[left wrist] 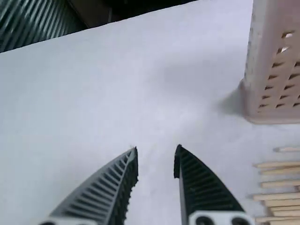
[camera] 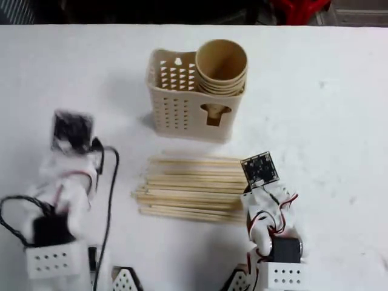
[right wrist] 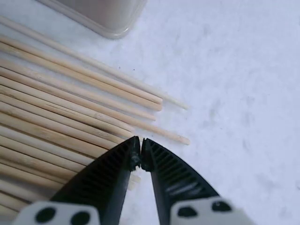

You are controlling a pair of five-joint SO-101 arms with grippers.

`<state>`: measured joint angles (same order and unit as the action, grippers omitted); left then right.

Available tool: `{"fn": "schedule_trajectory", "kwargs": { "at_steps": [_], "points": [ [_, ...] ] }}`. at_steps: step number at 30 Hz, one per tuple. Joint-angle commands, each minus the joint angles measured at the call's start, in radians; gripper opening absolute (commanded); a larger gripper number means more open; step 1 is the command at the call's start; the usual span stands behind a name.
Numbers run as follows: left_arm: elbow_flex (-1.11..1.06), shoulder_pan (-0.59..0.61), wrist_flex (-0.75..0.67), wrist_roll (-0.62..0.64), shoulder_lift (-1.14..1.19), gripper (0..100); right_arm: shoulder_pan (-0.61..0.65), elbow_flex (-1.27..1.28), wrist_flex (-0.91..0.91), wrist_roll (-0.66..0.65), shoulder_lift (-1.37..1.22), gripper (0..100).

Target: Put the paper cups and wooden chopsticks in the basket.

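Roughly half done, we judge: the paper cups sit nested in the basket, in its 3 o'clock compartment, while the wooden chopsticks lie piled on the table at 6 o'clock from the basket. Our right gripper is pinched tip to tip over the pile's 3 o'clock ends, gripping nothing we can see. Our left gripper stands parted over bare table, at 8 o'clock from the basket. The right arm hides some stick ends, and we cannot count the cups.
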<state>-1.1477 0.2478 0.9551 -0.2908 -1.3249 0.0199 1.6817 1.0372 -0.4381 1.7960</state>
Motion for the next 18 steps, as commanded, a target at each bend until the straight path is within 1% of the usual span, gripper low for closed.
{"fn": "schedule_trajectory", "kwargs": {
  "at_steps": [1, 4, 9, 15, 18],
  "points": [
    [-0.29, 0.035, -0.141, 0.003, -0.191, 15, 0.005, 0.009, -0.015, -0.008, 0.001, 1.8],
    [-0.388, 0.033, -0.143, 0.035, -0.265, 15, 0.005, 0.009, -0.015, -0.008, 0.001, 1.8],
    [-0.555, 0.036, -0.132, 0.031, -0.378, 15, 0.005, 0.009, -0.015, -0.008, 0.001, 1.8],
    [-0.548, 0.039, 0.012, 0.029, -0.447, 15, 0.005, 0.009, -0.015, -0.008, 0.001, 1.8],
    [-0.548, 0.039, 0.117, 0.028, -0.449, 15, 0.005, 0.009, -0.015, -0.008, 0.001, 1.8]
  ]
}}
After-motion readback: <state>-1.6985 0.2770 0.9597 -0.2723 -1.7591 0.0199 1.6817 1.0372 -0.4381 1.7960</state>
